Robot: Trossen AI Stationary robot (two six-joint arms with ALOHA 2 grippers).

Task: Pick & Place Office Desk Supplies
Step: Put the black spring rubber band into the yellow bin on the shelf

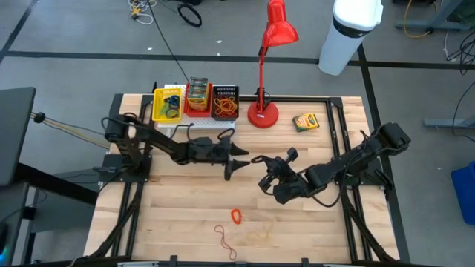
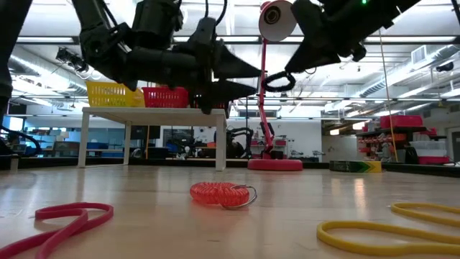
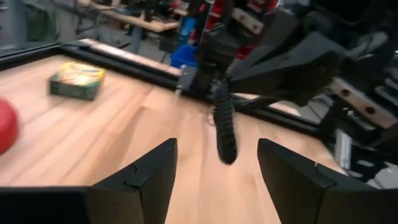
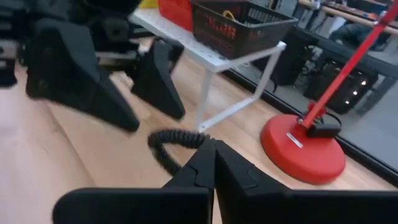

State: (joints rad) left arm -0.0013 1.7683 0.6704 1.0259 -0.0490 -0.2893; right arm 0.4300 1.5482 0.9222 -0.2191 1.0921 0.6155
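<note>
A black coiled band (image 3: 225, 127) hangs in the air over the table's middle, with my right gripper (image 4: 214, 148) shut on it. Facing it from the table's left, my left gripper (image 3: 217, 177) is open; its fingers (image 1: 239, 153) stand level, just short of the band, and touch nothing. A red coiled band (image 1: 236, 216), a red rubber band (image 1: 225, 241) and a yellow one (image 2: 388, 234) lie flat on the near part of the table. One green-and-yellow crayon box (image 1: 305, 122) lies flat at the far right. My right gripper pinches one stretch of the black coiled band's loop (image 4: 194, 140) between the ends of its two shut fingers. The fingers come from the table's right, slanting a little down. The rest of the loop (image 4: 163, 149) sticks out beyond them toward my left gripper, clear of the table.
A white rack (image 1: 194, 126) at the far left carries a yellow basket (image 1: 168, 104), a red one (image 1: 197, 96) and a black one (image 1: 225, 102). The red desk lamp (image 1: 263, 113) stands beside it. Bare wood lies on the near side, around the loose bands.
</note>
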